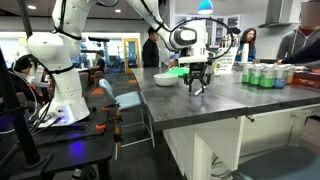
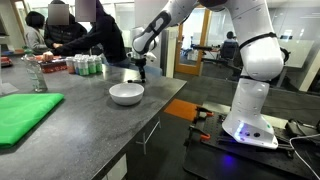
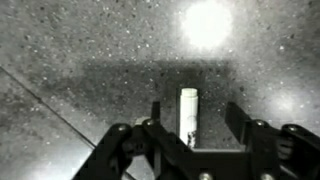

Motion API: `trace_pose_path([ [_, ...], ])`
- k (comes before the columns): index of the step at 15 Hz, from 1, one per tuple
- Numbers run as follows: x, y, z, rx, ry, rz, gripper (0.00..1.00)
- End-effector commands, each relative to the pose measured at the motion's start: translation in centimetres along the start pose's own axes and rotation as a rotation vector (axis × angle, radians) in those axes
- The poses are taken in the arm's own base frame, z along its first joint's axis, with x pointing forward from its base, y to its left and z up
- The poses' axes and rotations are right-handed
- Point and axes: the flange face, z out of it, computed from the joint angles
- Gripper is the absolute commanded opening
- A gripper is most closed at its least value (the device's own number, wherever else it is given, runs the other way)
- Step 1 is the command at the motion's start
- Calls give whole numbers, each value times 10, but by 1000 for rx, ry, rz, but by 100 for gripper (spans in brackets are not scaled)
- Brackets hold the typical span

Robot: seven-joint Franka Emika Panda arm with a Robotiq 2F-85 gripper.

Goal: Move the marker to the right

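In the wrist view the marker lies on the speckled grey counter as a short, slim, light-looking stick. It sits between the two fingers of my gripper, nearer one finger, with gaps on both sides. The gripper is open. In both exterior views the gripper points down, low over the counter, just beside the white bowl. The marker is small but can be made out in one of the exterior views.
A flat bright-green item lies on the grey counter. Several cans stand further along, with people behind them. The counter's edge is near the gripper.
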Motion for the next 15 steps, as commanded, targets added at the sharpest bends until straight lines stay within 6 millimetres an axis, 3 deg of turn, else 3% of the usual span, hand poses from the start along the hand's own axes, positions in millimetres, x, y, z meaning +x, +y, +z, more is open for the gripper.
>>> trace_pose_path([
  [1,-1,0,-13,-18,7,-2,100],
  [7,-5,0,-35,-9,34,25,100],
  [12,-15,-20,-79,-14,64,119,100],
  [15,-19,-44,-114,47,71,297,100],
])
